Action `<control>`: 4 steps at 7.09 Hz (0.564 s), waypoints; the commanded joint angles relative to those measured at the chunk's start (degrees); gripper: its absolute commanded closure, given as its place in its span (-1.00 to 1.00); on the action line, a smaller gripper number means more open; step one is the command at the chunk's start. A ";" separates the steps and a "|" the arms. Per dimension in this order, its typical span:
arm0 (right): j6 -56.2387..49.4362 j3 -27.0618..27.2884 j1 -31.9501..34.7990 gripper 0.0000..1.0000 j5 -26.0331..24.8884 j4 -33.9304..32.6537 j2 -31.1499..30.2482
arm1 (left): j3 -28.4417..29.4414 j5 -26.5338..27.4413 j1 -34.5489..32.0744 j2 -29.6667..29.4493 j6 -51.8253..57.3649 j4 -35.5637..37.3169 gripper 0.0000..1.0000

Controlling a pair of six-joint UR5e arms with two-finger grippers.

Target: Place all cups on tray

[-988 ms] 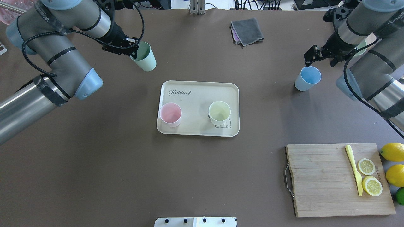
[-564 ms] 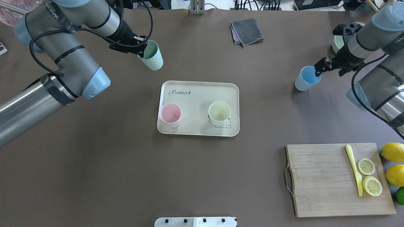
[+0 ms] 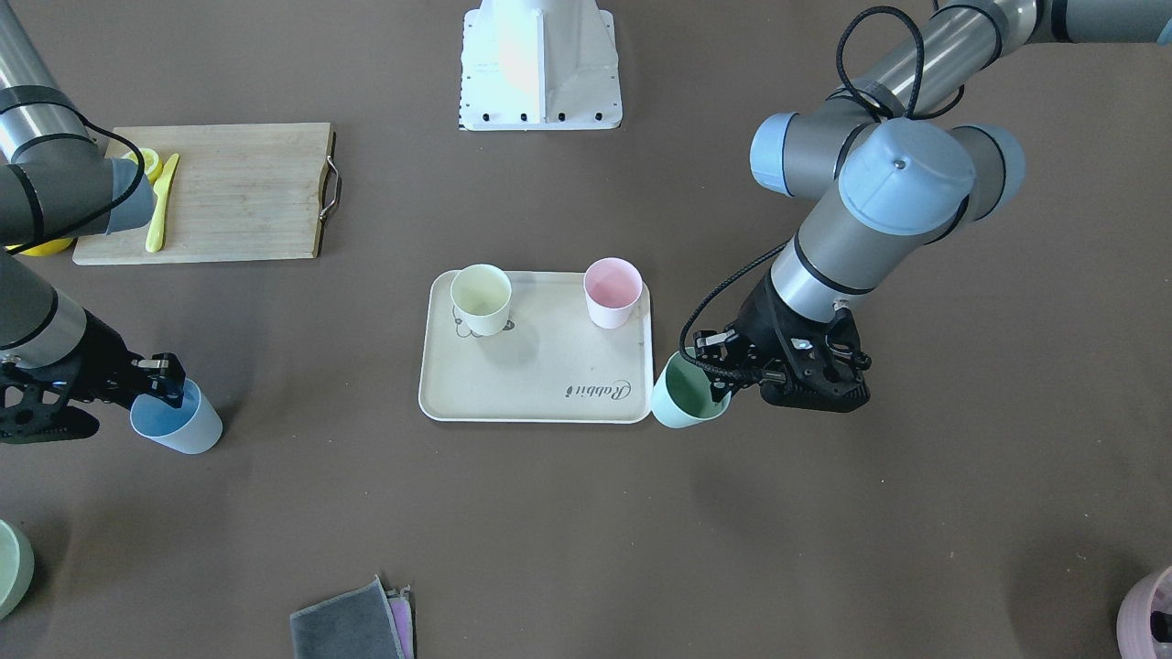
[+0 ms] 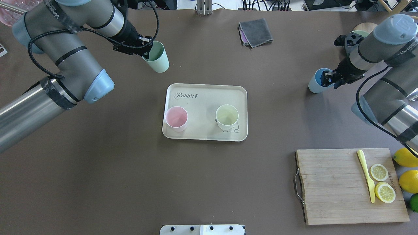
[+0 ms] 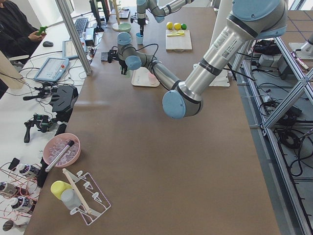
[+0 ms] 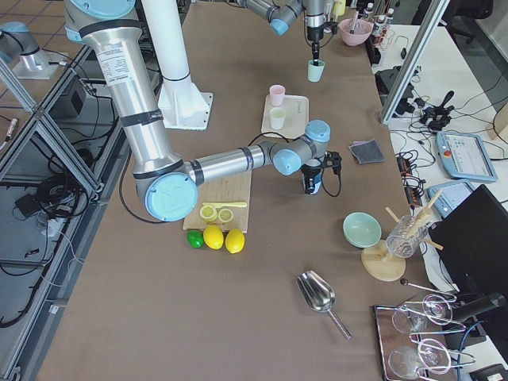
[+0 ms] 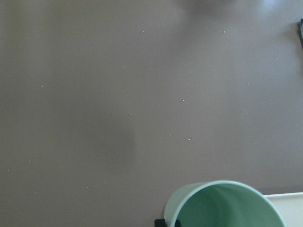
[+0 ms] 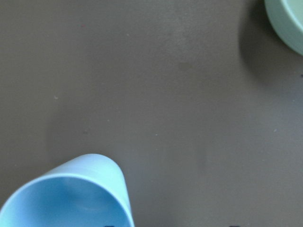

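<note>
The beige tray [image 4: 205, 93] lies mid-table with the pink cup [image 4: 176, 118] and the pale yellow cup [image 4: 227, 117] upright on it. My left gripper [image 4: 143, 54] is shut on the rim of the mint green cup [image 4: 157, 58] and holds it tilted above the table, just off the tray's far left corner [image 3: 689, 394]. My right gripper [image 4: 328, 80] is closing on the rim of the light blue cup [image 4: 315, 85], one finger inside it, at the far right [image 3: 179, 421]. The blue cup fills the lower left of the right wrist view [image 8: 71, 198].
A wooden cutting board [image 4: 329, 189] with a yellow knife [image 4: 367, 176] and lemon slices [image 4: 382, 182] lies at the near right, with whole lemons [image 4: 406, 169] beside it. A grey cloth [image 4: 255, 32] lies at the far middle. A green bowl [image 8: 289, 23] stands behind the right gripper.
My left gripper carried the mint cup a little rightward toward the tray. My right gripper came down from above the blue cup, put a finger inside it and began closing on its rim.
</note>
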 commanded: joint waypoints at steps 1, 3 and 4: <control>3.29 2.85 -0.58 1.00 0.71 -0.90 1.86 | -0.36 0.03 -0.08 0.20 0.00 0.01 1.00; 3.85 4.80 0.38 1.00 2.48 -2.21 3.61 | -0.36 0.20 0.09 0.29 0.00 0.01 1.00; 3.94 7.76 0.82 1.00 4.13 -7.53 6.06 | -0.62 2.82 1.58 0.20 -0.78 -0.07 1.00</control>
